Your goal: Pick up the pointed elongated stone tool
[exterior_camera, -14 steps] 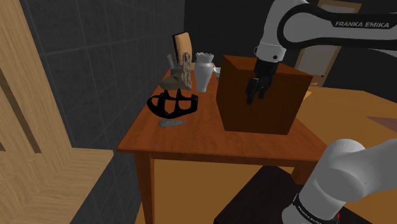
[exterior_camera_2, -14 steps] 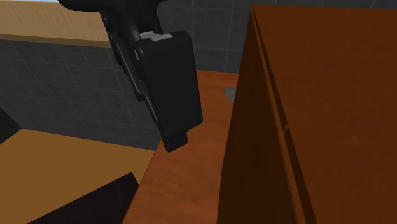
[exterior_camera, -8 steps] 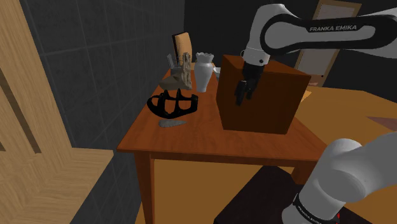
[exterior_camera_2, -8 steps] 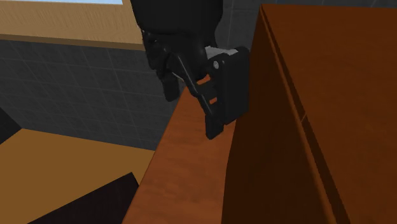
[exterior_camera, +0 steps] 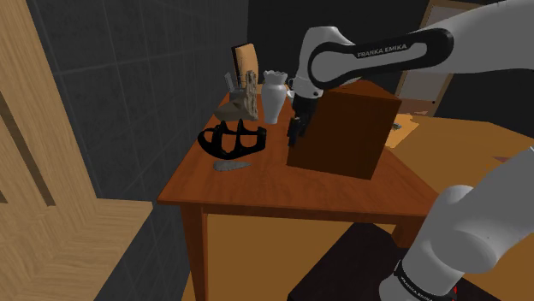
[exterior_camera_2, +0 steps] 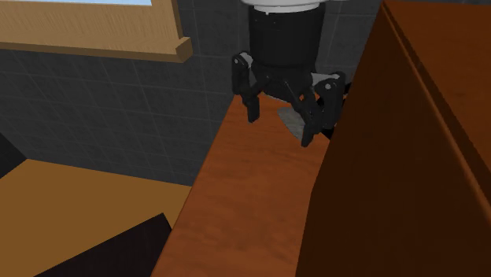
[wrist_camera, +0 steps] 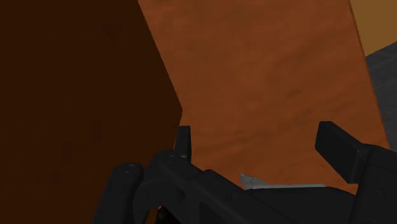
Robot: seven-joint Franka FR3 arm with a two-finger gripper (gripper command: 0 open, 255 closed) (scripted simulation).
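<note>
Setting: room in a home. Evidence: reddish wooden side table (exterior_camera: 257, 184) carrying ornaments, among them a white vase (exterior_camera: 274, 96); dark grey tiled wall (exterior_camera: 128, 77) behind it; wooden window sill (exterior_camera_2: 94, 35) set into the tiling; pale wood floor (exterior_camera: 94, 248) below.

Dark grey tiled walls (exterior_camera: 128, 77) stand behind a reddish wooden table (exterior_camera: 257, 184) on a tan wooden floor (exterior_camera: 86, 248).
</note>
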